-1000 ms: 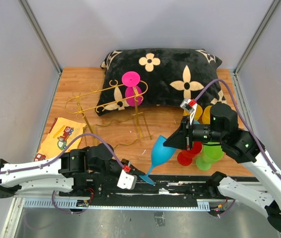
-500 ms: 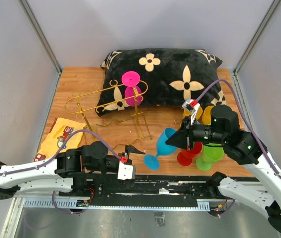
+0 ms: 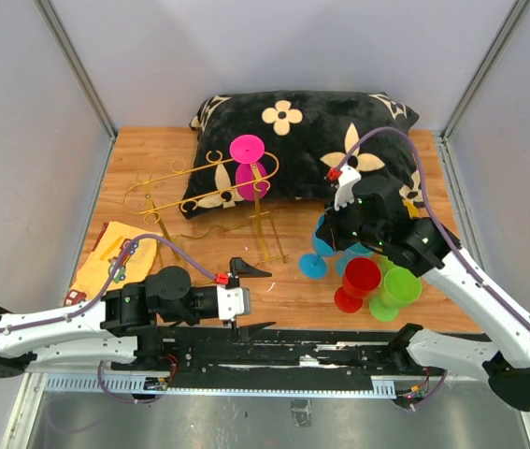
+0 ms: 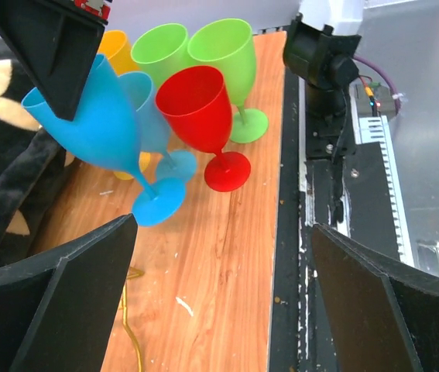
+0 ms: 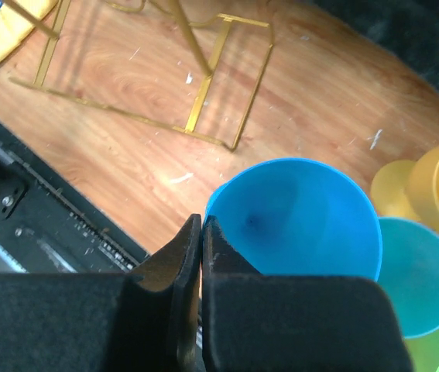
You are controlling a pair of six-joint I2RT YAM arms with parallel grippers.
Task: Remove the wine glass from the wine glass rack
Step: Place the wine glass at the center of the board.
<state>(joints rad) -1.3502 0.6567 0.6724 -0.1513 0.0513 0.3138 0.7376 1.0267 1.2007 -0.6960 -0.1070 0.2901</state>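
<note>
Under your right gripper (image 5: 202,226), clamped on its rim, blue wine glass (image 5: 296,213) tilts, foot still in the air: placing step. Lower, level, release; left gripper (image 4: 223,225) gapes empty.

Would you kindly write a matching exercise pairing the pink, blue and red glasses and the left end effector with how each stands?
1. pink glass
2. blue glass
3. red glass
4. left end effector

A. open, holding nothing
B. upright on the table beside the green glasses
C. hanging in the gold rack
D. tilted, rim pinched by the right end effector

Pairs: 1-C, 2-D, 3-B, 4-A
</note>
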